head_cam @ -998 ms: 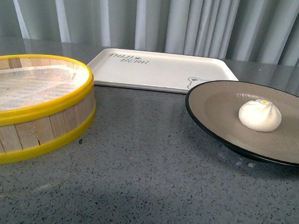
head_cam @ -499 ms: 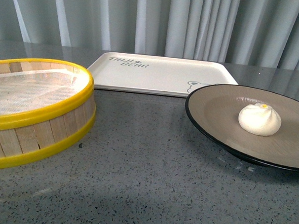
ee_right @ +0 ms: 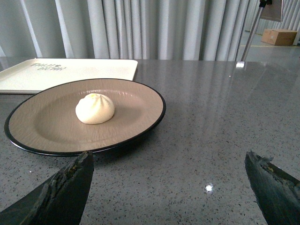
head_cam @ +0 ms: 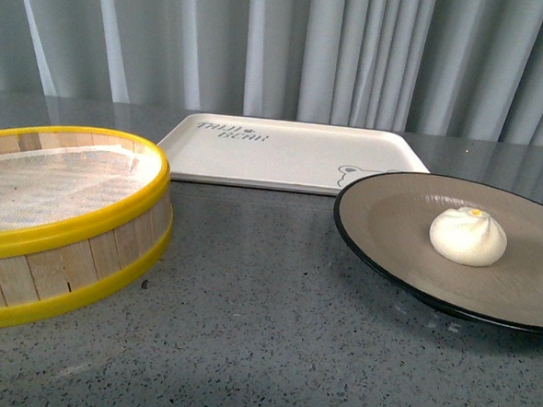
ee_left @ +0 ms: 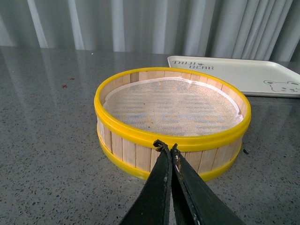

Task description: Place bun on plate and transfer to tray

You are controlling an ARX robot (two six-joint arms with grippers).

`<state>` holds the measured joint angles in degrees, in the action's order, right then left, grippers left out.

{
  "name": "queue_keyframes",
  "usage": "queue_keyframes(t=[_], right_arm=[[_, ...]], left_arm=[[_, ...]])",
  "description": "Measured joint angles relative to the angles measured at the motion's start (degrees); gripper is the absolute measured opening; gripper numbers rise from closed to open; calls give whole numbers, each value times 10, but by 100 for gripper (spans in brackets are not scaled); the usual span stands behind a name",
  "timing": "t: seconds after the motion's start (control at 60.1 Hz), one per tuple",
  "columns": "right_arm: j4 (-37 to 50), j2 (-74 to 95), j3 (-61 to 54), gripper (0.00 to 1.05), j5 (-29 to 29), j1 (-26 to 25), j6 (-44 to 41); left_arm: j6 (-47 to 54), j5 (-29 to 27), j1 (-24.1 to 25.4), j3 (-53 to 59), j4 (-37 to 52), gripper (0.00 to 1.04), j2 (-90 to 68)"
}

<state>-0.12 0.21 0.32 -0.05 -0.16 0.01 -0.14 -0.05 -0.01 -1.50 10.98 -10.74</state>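
The white bun (head_cam: 468, 236) sits on the grey-brown plate (head_cam: 391, 206) at the right of the table; both also show in the right wrist view, the bun (ee_right: 95, 108) on the plate (ee_right: 136, 101). The cream tray (head_cam: 284, 151) lies behind, beyond the plate, and is empty. My right gripper (ee_right: 168, 161) is open wide, low over the table on the near side of the plate's rim. My left gripper (ee_left: 166, 147) is shut and empty, just in front of the steamer basket's wall. Neither arm shows in the front view.
A yellow-rimmed wooden steamer basket (head_cam: 68, 219) stands at the left, empty with a white liner; it also shows in the left wrist view (ee_left: 171, 117). Grey curtains hang behind the speckled grey table (head_cam: 264, 332).
The front view has shifted slightly, so everything sits a little lower in the picture. The bun, plate, tray and basket have not moved on the table.
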Motion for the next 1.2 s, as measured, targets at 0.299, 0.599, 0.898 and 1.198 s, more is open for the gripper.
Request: queue_keyframes(t=[0.299, 0.599, 0.898, 1.198], right_arm=[[0, 0, 0, 96, 0, 0, 0], [0, 0, 0, 96, 0, 0, 0], [124, 262, 124, 96, -12, 7, 123], [84, 401, 179, 96, -111, 3, 420]], left_arm=[[0, 0, 0, 0, -108, 4, 105], [0, 0, 0, 0, -110, 33, 105], [0, 0, 0, 0, -110, 99, 105], [0, 0, 0, 0, -110, 98, 105]])
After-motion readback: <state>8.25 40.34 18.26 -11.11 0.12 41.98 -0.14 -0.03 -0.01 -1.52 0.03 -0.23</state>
